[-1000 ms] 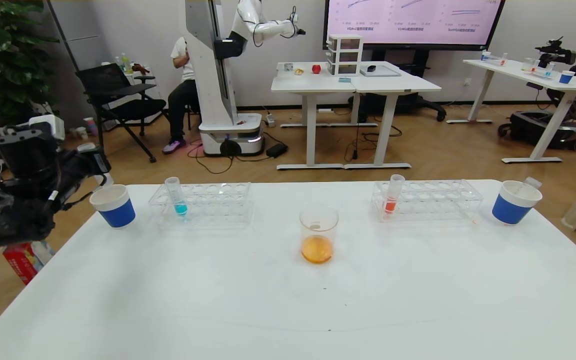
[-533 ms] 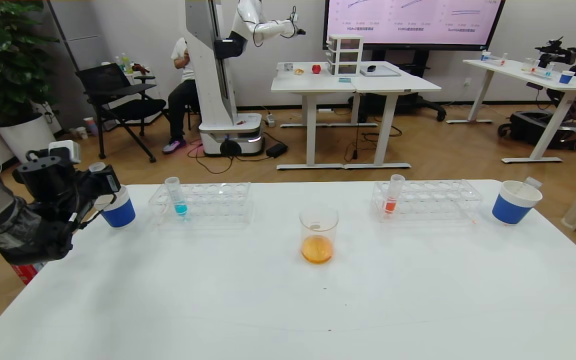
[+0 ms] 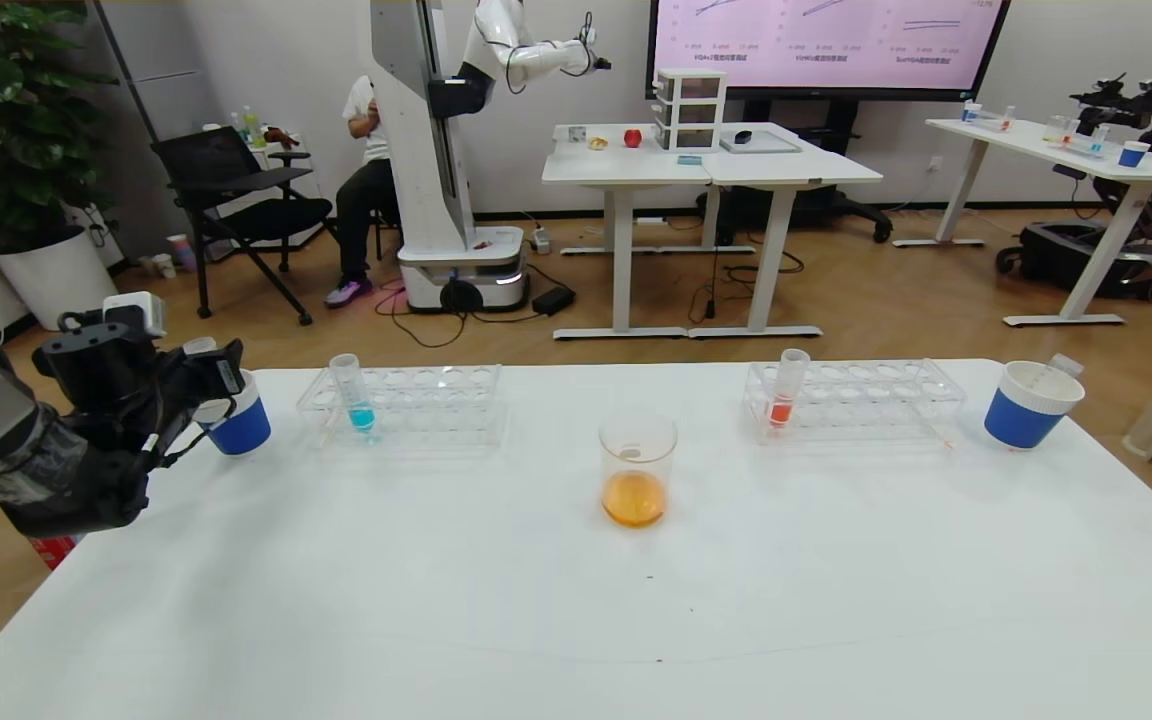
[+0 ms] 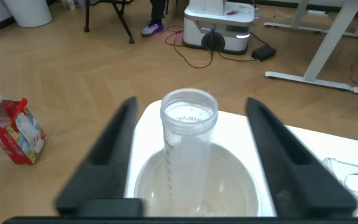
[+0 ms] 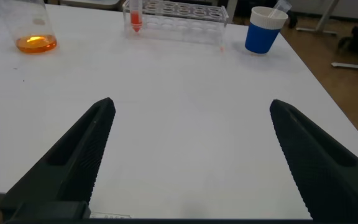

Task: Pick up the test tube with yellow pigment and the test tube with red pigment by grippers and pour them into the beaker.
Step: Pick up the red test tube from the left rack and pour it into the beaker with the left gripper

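Note:
My left gripper [image 3: 220,384] hangs open over a blue paper cup [image 3: 239,427] at the table's far left. In the left wrist view a clear empty tube [image 4: 187,149] stands upright in that cup [image 4: 244,182], between the spread fingers of the left gripper [image 4: 191,106] and touching neither. The test tube with yellow pigment is out of view. The test tube with red pigment [image 3: 783,396] stands in the right rack. The beaker [image 3: 636,466] holds orange liquid at the table's middle. My right gripper [image 5: 191,104] is open over bare table.
A tube with blue liquid [image 3: 356,398] stands in the left clear rack [image 3: 436,402]. The right rack [image 3: 871,400] has many free holes. A second blue cup [image 3: 1026,410] with a tube in it sits at the far right.
The left gripper moved right and down over the left blue cup, then opened. The clear tube it held now stands free in the cup.

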Robot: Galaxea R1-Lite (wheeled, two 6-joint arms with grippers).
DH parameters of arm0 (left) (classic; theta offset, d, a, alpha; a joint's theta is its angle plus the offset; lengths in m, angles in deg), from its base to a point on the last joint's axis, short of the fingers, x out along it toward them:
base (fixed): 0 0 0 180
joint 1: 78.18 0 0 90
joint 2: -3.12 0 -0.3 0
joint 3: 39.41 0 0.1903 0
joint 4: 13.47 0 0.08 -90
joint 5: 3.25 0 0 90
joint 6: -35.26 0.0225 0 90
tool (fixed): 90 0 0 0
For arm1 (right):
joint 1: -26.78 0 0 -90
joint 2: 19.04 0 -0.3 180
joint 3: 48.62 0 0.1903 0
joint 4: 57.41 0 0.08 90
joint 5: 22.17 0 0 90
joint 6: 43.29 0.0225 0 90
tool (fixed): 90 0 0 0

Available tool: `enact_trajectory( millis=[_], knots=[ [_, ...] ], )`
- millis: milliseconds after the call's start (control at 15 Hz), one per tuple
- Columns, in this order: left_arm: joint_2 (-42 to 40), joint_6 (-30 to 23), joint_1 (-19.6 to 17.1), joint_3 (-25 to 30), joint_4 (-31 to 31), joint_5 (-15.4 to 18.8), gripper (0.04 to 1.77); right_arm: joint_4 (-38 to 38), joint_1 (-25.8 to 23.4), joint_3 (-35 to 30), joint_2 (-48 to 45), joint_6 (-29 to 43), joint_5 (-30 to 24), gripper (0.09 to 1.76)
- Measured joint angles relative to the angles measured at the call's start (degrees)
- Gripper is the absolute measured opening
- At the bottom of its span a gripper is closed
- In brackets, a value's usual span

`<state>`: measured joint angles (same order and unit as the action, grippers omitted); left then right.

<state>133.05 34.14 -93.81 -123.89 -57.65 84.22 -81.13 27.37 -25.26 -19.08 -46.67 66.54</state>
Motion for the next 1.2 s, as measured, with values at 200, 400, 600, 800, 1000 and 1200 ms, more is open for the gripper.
enact_trajectory(
  millis=[200, 400, 600, 800, 1000, 1200],
  knots=[
    [-0.1, -0.1, 0.0, 0.0, 0.0, 0.0, 1.75, 0.0, 0.0, 0.0, 0.0, 0.0, 0.0, 1.74],
    [-2.3, -0.2, 1.1, -0.6, 0.3, 0.0, 1.75, 0.0, 0.0, 0.0, 0.0, 0.0, 0.0, 1.74],
    [-6.1, -0.5, 6.5, -1.1, 2.0, 0.1, 1.75, 0.0, 0.0, 0.0, 0.0, 0.0, 0.0, 1.74],
    [-9.4, -0.8, 14.4, -1.5, 4.4, -1.0, 1.75, 0.0, 0.0, 0.0, 0.0, 0.0, 0.0, 1.74],
    [-12.3, -0.3, 20.4, -2.6, 6.6, -3.9, 1.75, 0.0, 0.0, 0.0, 0.0, 0.0, 0.0, 1.74],
    [-17.8, 1.2, 22.1, -2.7, 10.5, -4.3, 1.75, 0.0, 0.0, 0.0, 0.0, 0.0, 0.0, 1.74]
  ],
)
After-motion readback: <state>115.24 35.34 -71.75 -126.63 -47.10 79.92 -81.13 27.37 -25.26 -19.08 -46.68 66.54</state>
